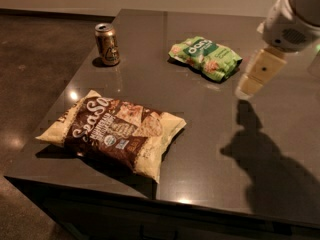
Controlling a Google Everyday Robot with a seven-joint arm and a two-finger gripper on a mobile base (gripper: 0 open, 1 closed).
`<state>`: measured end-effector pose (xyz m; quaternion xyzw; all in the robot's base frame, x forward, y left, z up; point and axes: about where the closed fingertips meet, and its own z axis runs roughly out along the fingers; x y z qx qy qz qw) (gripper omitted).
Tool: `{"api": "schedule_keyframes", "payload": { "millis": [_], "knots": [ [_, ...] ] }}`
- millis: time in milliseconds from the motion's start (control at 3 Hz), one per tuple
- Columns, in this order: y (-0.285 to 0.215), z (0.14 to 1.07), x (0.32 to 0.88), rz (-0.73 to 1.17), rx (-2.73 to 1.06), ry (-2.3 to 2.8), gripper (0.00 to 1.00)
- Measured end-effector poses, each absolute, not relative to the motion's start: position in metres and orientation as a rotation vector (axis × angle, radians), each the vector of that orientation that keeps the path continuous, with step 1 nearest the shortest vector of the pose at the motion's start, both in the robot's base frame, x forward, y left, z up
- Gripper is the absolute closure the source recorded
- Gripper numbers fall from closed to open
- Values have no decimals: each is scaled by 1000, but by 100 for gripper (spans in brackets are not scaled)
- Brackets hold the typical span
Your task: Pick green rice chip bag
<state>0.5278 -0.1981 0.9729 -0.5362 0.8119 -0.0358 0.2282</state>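
The green rice chip bag (205,57) lies flat on the dark table (210,144) at the far middle, light green with a dark-green label and white letters. My gripper (248,90) hangs from the white arm at the upper right, above the table, just right of the bag and apart from it. It holds nothing that I can see.
A larger brown-and-cream chip bag (116,130) lies at the near left of the table. A gold drink can (107,44) stands upright at the far left corner. The arm's shadow falls on the table's right side. Dark floor lies to the left.
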Motion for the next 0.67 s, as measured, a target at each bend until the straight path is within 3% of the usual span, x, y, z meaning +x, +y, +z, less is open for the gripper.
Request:
{"api": "schedule_keyframes", "payload": {
  "millis": [667],
  "knots": [
    [-196,957,633,-102,-1212,2273,0]
  ]
}}
